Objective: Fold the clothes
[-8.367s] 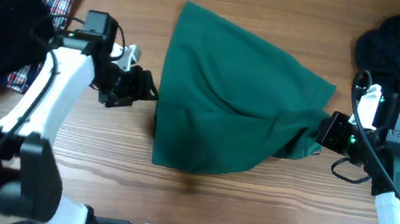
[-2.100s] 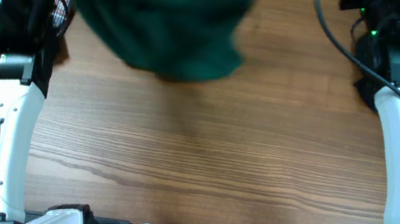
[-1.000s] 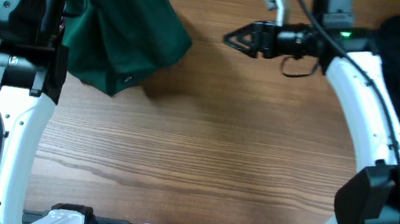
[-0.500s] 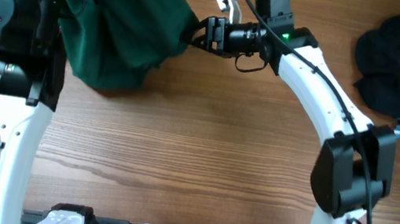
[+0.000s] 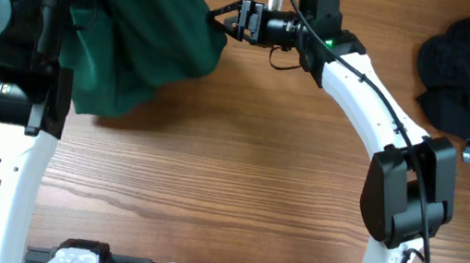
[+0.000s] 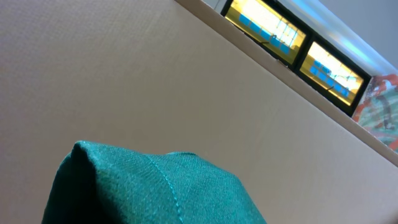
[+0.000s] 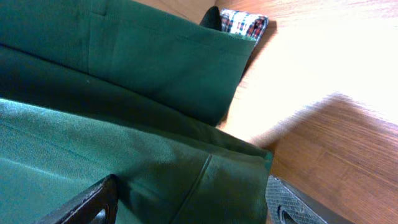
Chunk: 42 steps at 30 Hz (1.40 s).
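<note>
Regrasp step: clothes [image 5: 138, 33] hang bunched from left fingers, clamped shut — right fingers [image 7: 297, 200] spread wide astride free edge, gripping nothing. Next, I reckon: pinch edge, pull flat.

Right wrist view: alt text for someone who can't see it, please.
A dark-green garment in layered folds fills most of the frame, its hem between the open jaws at the bottom. A plaid cloth peeks out above; wooden table at right.
</note>
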Tool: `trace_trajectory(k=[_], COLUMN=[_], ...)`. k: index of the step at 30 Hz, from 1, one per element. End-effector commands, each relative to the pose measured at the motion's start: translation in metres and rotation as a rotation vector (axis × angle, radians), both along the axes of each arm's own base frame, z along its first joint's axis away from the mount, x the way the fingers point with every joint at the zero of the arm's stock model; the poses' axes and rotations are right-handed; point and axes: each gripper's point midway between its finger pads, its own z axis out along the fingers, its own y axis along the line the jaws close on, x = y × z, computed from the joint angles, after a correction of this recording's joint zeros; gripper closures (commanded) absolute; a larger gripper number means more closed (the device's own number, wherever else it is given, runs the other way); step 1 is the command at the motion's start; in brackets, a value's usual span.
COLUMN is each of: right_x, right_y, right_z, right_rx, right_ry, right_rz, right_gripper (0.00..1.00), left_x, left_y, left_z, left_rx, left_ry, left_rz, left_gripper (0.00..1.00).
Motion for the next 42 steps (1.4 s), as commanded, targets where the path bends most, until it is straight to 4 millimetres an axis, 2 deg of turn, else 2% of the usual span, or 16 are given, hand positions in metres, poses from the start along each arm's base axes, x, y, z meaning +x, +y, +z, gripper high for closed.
trace_trajectory(k=[1, 4, 8, 16, 19, 24, 27, 29, 31, 33, 35, 40, 41, 42], right_x=[-0.008, -0.011, -0.020, -0.047, -0.056, -0.068, -0.078, -0.087, -0.094, -0.101, -0.104, -0.104, -0.102, -0.095], right_y=[0.017, 0.021, 0.023, 0.024, 0.028, 0.039, 0.044, 0.044, 0.044, 0.047, 0.050, 0.050, 0.046, 0.034], right_z=[-0.016, -0.021, -0.019, -0.033, -0.038, -0.040, -0.055, -0.064, -0.071, -0.074, -0.073, -0.074, -0.081, -0.098], right_rx=[-0.006, -0.007, 0.008, -0.024, -0.039, -0.049, -0.122, -0.164, -0.193, -0.206, -0.206, -0.208, -0.242, -0.334], right_ry=[0.052, 0.065, 0.059, 0.103, 0.106, 0.086, 0.095, 0.090, 0.097, 0.094, 0.081, 0.084, 0.144, 0.263], right_rz=[0.021, 0.036, 0.092, 0.193, 0.217, 0.258, 0.255, 0.275, 0.290, 0.313, 0.325, 0.324, 0.278, 0.154], right_gripper=[0.24, 0.26, 0.35, 0.34, 0.30, 0.29, 0.31, 0.40, 0.53, 0.72, 0.95, 0.96, 0.96, 0.95], left_x=[-0.014, -0.012, -0.011, -0.010, -0.008, -0.007, -0.006, -0.005, -0.005, -0.004, -0.004, -0.002, -0.002, -0.001], left_y=[0.001, 0.001, 0.002, 0.002, 0.002, 0.002, 0.001, 0.001, 0.002, 0.002, 0.002, 0.002, 0.003, 0.003], left_z=[0.019, 0.016, 0.013, 0.011, 0.007, 0.004, 0.001, 0.000, -0.002, -0.002, -0.003, -0.009, -0.009, -0.010], left_rx=[0.011, 0.011, 0.012, 0.013, 0.013, 0.014, 0.014, 0.035, 0.037, 0.036, 0.036, 0.037, 0.036, 0.036], left_ry=[-0.050, -0.036, -0.022, -0.013, 0.002, 0.017, 0.029, 0.034, 0.039, 0.043, 0.047, 0.070, 0.074, 0.078], left_rz=[0.016, 0.017, 0.018, 0.018, 0.018, 0.018, 0.018, 0.027, 0.029, 0.031, 0.031, 0.031, 0.034, 0.035], left_gripper=[0.96, 0.96, 0.96, 0.96, 0.96, 0.96, 0.96, 0.96, 0.96, 0.96, 0.96, 0.96, 0.96, 0.96])
